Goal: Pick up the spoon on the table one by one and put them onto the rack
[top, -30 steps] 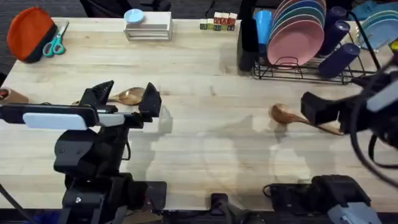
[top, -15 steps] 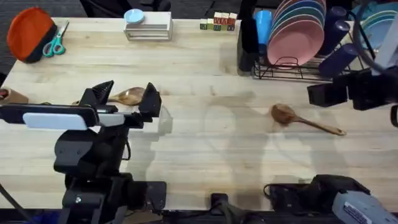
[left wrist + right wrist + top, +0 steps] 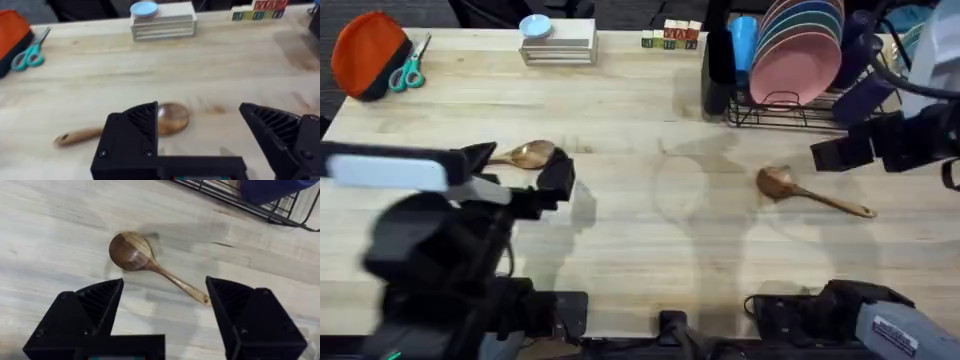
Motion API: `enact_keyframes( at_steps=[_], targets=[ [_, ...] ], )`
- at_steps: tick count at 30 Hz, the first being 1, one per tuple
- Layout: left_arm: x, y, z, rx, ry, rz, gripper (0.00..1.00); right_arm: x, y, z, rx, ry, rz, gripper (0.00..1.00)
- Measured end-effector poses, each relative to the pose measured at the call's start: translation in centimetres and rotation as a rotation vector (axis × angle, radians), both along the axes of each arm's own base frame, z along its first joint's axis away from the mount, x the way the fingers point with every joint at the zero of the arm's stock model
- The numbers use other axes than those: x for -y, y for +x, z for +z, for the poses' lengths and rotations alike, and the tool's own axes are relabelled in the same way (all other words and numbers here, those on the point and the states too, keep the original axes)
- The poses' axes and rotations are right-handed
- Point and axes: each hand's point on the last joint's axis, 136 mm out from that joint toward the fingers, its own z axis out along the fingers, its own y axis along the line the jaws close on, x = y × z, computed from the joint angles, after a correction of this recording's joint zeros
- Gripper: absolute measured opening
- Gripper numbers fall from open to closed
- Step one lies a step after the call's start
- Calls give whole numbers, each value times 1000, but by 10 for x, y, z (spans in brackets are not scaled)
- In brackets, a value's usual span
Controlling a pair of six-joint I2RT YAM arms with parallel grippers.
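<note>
Two wooden spoons lie flat on the surface (image 3: 640, 120), neither on the rack (image 3: 790, 105).

Left spoon (image 3: 525, 154): bowl toward the middle of the surface, handle running out to the left edge side, partly hidden behind the left arm in the overhead view. Left gripper (image 3: 520, 172) sits just in front of it with fingers wide apart, nothing between them. In the left wrist view the bowl (image 3: 172, 118) shows just past one finger (image 3: 132, 135), handle trailing off to the side; whether the finger touches it is hard to tell.

Right spoon (image 3: 810, 192): near the right front of the surface, bowl toward the centre, handle angled away toward the right edge, in front of the rack and apart from it. Right gripper (image 3: 840, 152) hangs above the surface between the rack and this spoon, fingers spread, holding nothing. Right wrist view looks straight down on the spoon (image 3: 150, 262), lying between and beyond the two open fingers (image 3: 92, 305), not touching them; rack wires cross the far corner.

Rack stands at the far right, loaded with pink and blue plates (image 3: 800, 50) and dark blue cups (image 3: 865, 95), black utensil holder (image 3: 717, 60) at its left end.

Elsewhere: orange bowl (image 3: 365, 50) with teal scissors (image 3: 410, 70) at the far left, stacked white boxes (image 3: 558, 45) with a blue lid on top, small letter blocks (image 3: 670, 38) at the far edge.
</note>
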Motion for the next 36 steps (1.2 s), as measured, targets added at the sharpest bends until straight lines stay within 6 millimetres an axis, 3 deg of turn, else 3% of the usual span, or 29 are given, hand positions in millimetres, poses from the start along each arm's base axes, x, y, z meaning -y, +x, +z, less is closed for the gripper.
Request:
enact_keyframes(
  at_steps=[1, 2, 4, 8, 12, 14, 22, 36],
  targets=[
    [-2, -6, 6, -32, 7, 9, 994, 0, 1, 2, 6, -4, 5, 992],
    [-7, -17, 39, -73, 27, 35, 994, 1, 5, 12, 34, -14, 17, 992],
    [-9, -18, 61, -89, 34, 43, 994, 1, 7, 18, 51, -23, 28, 992],
    [-11, -10, 82, -186, 45, 54, 993, 1, 9, 21, 60, -33, 44, 992],
    [-12, 4, 86, -340, 52, 53, 993, 0, 8, 21, 57, -34, 53, 992],
    [-12, 28, 90, -542, 59, 48, 993, -6, 8, 28, 68, -4, 73, 992],
    [-11, 52, 83, -687, 61, 40, 993, -6, 17, 59, 154, 10, 41, 992],
    [-9, 56, 76, -719, 58, 34, 993, -6, 19, 68, 177, 47, -15, 992]
  ],
)
